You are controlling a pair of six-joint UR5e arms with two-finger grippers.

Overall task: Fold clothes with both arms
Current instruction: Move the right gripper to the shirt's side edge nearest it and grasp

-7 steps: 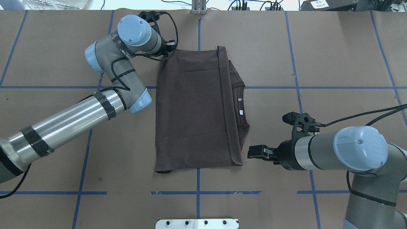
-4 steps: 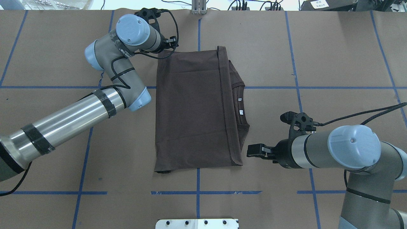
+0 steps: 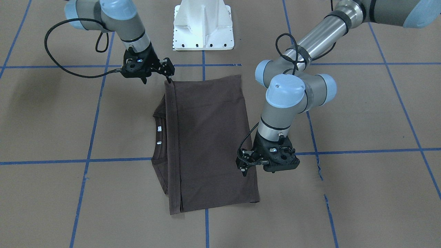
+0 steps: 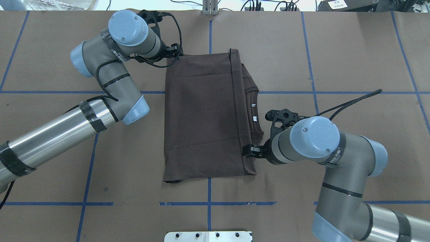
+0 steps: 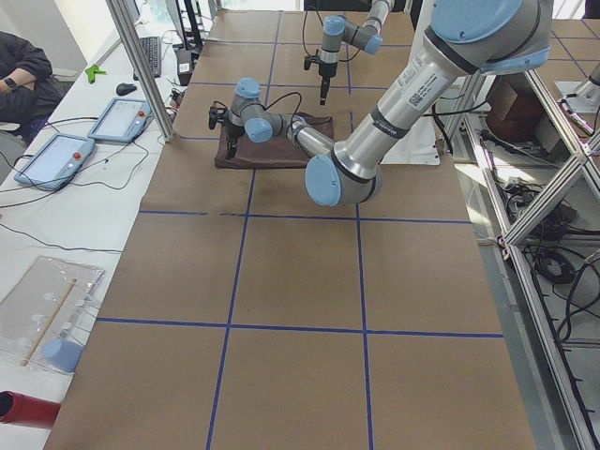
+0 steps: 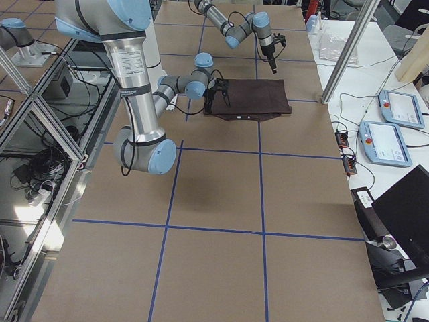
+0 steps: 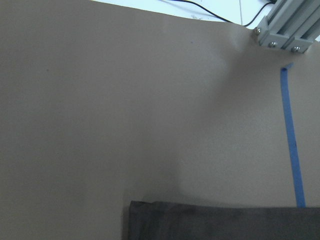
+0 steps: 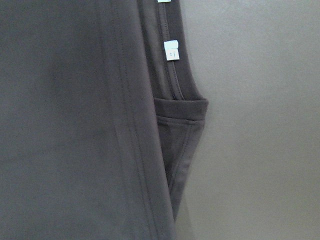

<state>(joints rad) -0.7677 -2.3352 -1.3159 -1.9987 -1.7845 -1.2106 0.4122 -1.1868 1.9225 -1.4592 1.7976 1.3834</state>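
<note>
The dark brown T-shirt lies folded into a rectangle mid-table, with its collar and white neck tags showing along its right edge. It also shows in the front view. My left gripper sits at the shirt's far left corner, seen in the front view just above the cloth; its jaws look open. My right gripper is over the shirt's right edge near the front corner, and in the front view it looks open and holds nothing. The right wrist view shows the tag and folded sleeve.
The white pedestal base stands at the table's near edge. A metal post stands at the far edge, also in the left wrist view. Blue tape lines grid the brown table. Teach pendants lie beyond the far edge.
My right arm has swung left, and its gripper has gone from beside the shirt to over its right edge. My left arm's elbow has shifted left, with the gripper staying at the far left corner.
</note>
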